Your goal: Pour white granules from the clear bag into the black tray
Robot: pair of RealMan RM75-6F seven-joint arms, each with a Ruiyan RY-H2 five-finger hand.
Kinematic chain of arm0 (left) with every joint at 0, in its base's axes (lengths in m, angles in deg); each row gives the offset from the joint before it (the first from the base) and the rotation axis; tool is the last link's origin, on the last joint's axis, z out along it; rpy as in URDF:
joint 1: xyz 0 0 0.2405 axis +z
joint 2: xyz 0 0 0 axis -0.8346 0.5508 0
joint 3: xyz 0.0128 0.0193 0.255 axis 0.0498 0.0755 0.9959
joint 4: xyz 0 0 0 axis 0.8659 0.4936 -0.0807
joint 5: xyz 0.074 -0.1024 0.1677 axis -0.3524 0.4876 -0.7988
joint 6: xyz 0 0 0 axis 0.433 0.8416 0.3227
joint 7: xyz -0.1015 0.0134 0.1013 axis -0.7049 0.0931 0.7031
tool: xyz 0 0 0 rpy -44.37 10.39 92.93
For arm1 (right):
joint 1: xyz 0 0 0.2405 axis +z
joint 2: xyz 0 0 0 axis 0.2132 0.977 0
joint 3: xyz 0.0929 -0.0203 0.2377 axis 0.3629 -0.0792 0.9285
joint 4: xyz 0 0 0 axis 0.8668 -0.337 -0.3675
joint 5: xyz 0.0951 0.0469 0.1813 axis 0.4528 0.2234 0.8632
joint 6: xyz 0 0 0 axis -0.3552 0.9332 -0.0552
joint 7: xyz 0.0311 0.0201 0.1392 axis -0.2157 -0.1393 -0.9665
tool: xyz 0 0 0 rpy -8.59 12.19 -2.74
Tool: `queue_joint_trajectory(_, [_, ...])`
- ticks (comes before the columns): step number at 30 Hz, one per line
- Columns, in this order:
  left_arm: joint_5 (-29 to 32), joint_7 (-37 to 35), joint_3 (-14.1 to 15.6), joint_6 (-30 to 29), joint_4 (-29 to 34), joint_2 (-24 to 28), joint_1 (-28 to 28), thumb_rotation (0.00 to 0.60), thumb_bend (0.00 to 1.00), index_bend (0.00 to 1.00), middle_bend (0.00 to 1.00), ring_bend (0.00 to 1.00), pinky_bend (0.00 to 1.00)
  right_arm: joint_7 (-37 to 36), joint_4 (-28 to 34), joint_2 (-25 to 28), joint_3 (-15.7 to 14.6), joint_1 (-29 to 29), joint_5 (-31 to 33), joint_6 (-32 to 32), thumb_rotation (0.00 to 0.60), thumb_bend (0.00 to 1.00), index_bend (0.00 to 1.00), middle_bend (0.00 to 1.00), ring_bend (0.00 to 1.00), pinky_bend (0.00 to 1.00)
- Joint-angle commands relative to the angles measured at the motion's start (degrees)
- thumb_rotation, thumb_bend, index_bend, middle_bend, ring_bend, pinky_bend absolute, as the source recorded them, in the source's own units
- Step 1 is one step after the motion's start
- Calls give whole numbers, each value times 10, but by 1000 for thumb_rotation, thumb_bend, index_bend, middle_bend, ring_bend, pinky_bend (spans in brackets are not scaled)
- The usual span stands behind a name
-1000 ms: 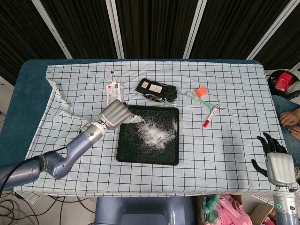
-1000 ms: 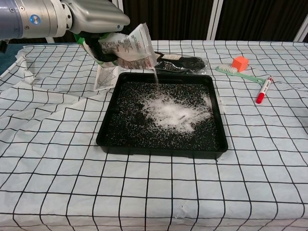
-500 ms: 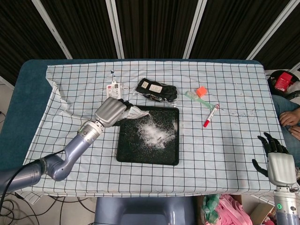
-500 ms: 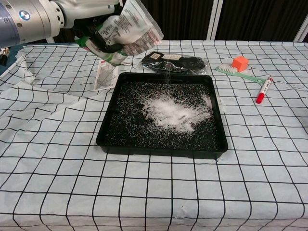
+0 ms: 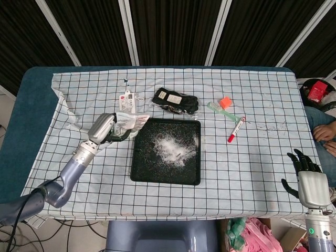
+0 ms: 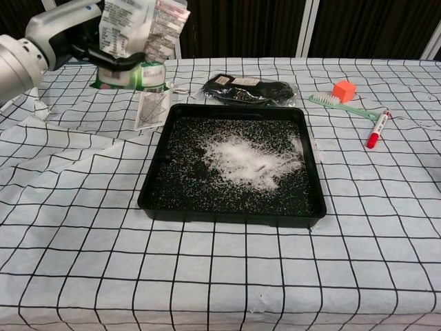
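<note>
The bag (image 6: 134, 34), clear with printed labels, was gripped in the left hand (image 5: 103, 128) and held raised over the cloth (image 6: 83, 207) just left of the tray (image 6: 155, 196), mouth upward in the chest view. The black tray lay near the table's middle, its floor bearing a heap of white granules (image 6: 248, 160) with scattered grains around it. Behind the tray lay a black packet (image 5: 176, 101); beside that, a small flat packet (image 5: 127, 100). To the tray's right lay a green brush (image 5: 221, 111) with an orange block (image 5: 226, 102) near it, and a red-capped marker (image 5: 235, 129). The right hand (image 5: 308, 181) hung well apart at the table's right edge, fingers spread and holding nothing. A person's hand (image 5: 324, 131) showed at the right margin.
</note>
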Motion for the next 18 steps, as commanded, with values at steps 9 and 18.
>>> queue_joint_trajectory(9, [-48, -143, 30, -100, -164, -97, 55, 600, 764, 509, 533, 480, 650, 0, -1, 0, 1, 0, 0, 2, 600, 196, 187, 109, 169, 336])
queue_joint_trajectory(18, [-50, -184, 38, -122, -268, -157, 77, 600, 755, 501, 526, 464, 650, 1, -1, -1, 0, 0, -1, 0, 600, 196, 187, 109, 169, 336])
